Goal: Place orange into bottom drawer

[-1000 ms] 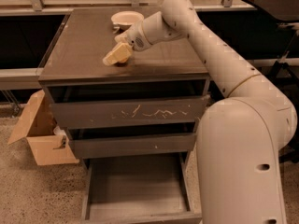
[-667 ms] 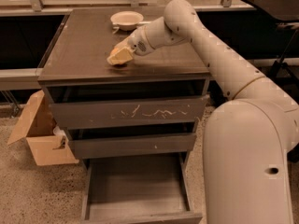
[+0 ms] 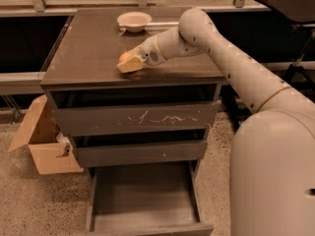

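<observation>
- The gripper [image 3: 129, 64] sits low over the top of the cabinet [image 3: 88, 48], near its front edge and a little left of centre, with the arm reaching in from the right.
- Its 2 pale fingers are drawn in narrow against the orange [image 3: 124, 57]. The fruit shows as a small rounded patch just above and behind them, so the hold looks made.
- The orange is at the cabinet top. Whether it rests on the surface or is raised just clear of it, I cannot tell.
- The white bowl [image 3: 134, 20] stands well apart, toward the back edge, out of the way.
- The bottom drawer [image 3: 142, 195] is pulled open below, its flat grey floor bare. The scratched drawer [image 3: 133, 118] and the narrow drawer [image 3: 140, 152] below it are only slightly out.
- Step in hand, as I judge it: the pick — grasp done, the carry not yet begun.
- The next move calls for a lift, then a carry back toward the white bowl.
</observation>
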Controlling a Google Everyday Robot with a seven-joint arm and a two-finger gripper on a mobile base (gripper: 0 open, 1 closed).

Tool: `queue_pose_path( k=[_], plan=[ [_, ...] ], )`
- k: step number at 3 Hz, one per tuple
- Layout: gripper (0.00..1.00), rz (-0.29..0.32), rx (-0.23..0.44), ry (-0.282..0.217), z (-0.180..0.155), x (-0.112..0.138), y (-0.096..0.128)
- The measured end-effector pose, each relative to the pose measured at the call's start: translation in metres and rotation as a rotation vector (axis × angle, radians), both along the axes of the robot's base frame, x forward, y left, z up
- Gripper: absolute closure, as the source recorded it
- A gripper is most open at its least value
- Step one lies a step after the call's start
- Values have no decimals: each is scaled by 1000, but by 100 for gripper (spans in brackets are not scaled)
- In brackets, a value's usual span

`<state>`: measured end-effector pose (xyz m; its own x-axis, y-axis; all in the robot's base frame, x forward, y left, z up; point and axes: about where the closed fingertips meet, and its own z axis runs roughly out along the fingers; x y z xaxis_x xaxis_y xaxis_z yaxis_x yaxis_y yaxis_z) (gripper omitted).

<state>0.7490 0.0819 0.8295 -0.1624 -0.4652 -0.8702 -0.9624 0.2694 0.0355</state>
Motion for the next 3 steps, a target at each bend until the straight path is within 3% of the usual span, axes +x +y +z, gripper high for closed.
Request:
queue_pose_path(
  k=[1, 2, 3],
  plan=[
    [100, 48, 94, -94, 45, -8, 5],
    [100, 123, 181, -224, 95, -22, 11],
    [100, 144, 194, -256, 102, -25, 15]
  ],
)
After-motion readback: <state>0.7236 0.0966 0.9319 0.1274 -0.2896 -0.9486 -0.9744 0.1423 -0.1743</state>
